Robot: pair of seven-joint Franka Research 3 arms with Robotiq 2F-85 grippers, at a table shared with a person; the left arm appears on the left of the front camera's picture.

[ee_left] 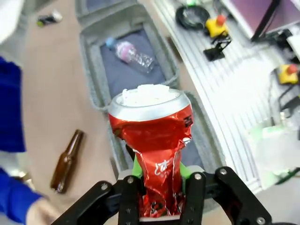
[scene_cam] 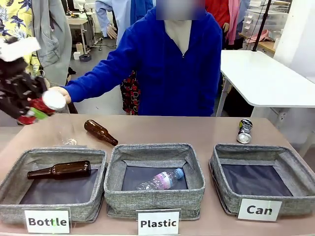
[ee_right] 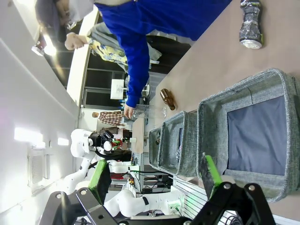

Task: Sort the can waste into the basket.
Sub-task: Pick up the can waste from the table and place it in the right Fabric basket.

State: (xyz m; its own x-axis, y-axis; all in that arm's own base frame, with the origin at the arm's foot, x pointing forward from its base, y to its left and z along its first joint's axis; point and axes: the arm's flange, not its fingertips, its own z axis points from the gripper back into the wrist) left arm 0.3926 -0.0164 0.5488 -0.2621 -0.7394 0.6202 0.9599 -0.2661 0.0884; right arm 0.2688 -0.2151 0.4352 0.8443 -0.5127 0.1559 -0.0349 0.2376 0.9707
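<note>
Left wrist view: left pincer [ee_left: 159, 171] clamped on red can [ee_left: 152, 126], aloft over bench [scene_cam: 162, 130] left end, person's hand [scene_cam: 61, 92] just beside. Right pincer [ee_right: 157, 176] apart, empty. Silver can [scene_cam: 244, 131] lies behind Can basket [scene_cam: 290, 164]. Step, as judged: carry. Next you traverse far right, release above basket.

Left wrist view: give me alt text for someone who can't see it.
The left gripper is shut on a crushed red drink can with a silver end. Beyond it, a grey basket holds a clear plastic bottle, and a brown glass bottle lies on the table.
</note>
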